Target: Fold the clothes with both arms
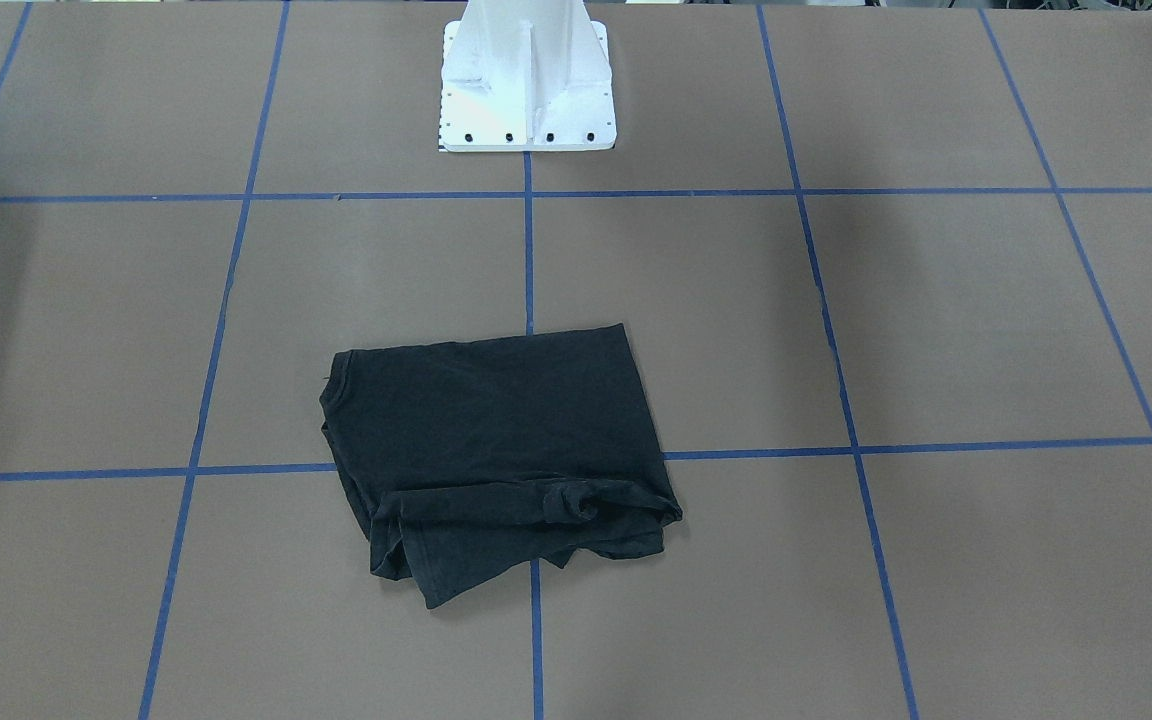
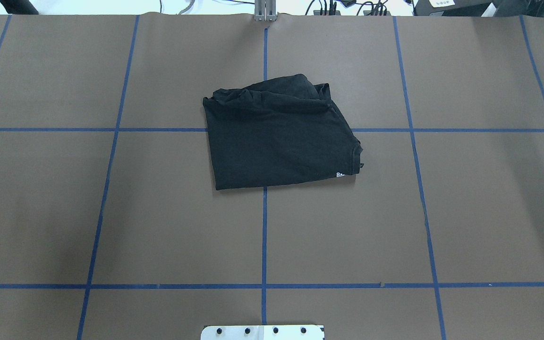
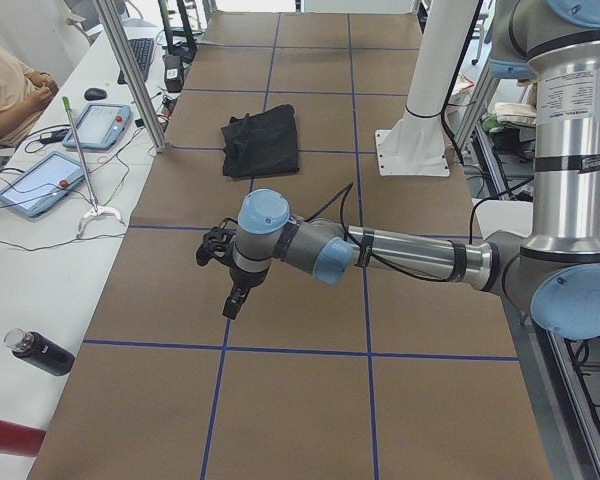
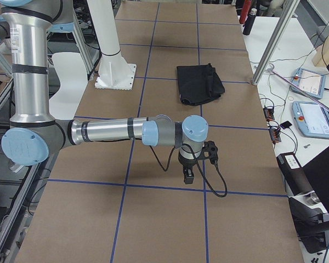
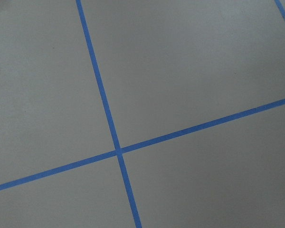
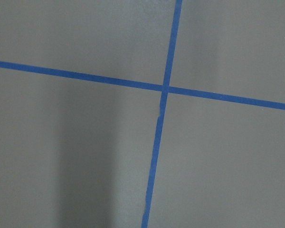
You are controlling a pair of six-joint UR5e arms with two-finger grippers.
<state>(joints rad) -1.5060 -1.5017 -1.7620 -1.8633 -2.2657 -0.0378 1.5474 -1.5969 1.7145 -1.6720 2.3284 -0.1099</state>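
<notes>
both end effectors, left (image 3: 232, 300) and right (image 4: 188, 174), pointing down, grip state unclear, well apart from folded t-shirt (image 2: 279, 137)

T-shirt (image 2: 279, 137) mid-table (image 2: 111, 212), before pedestal (image 1: 526, 80)

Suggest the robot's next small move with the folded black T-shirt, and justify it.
Probably none beyond a tidy: the folded black T-shirt lies as a compact rectangle, both arms parked away. If anything, the left gripper might tuck the bunched far edge.
</notes>
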